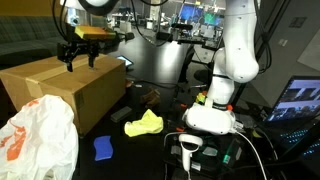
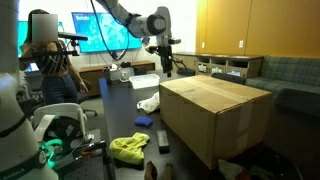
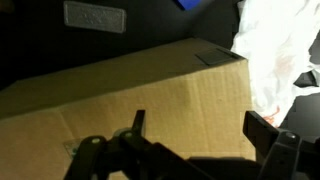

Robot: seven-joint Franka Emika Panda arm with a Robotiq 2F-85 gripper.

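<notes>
Box (image 1: 65, 90): brown cardboard, rectangular, smooth matte faces and a flat top; stood on the dark counter (image 2: 120, 115).
Hand (image 1: 78, 62): black, fingers spread wide and empty, pointing straight down just above the Box near one top edge.
Arm (image 2: 125, 17): white, stretched over the counter.
Nearby: crumpled yellow cloth (image 1: 145, 124) and blue sponge (image 1: 103, 148) on the counter; crinkled white plastic bag (image 1: 38, 135) beside the Box.
</notes>
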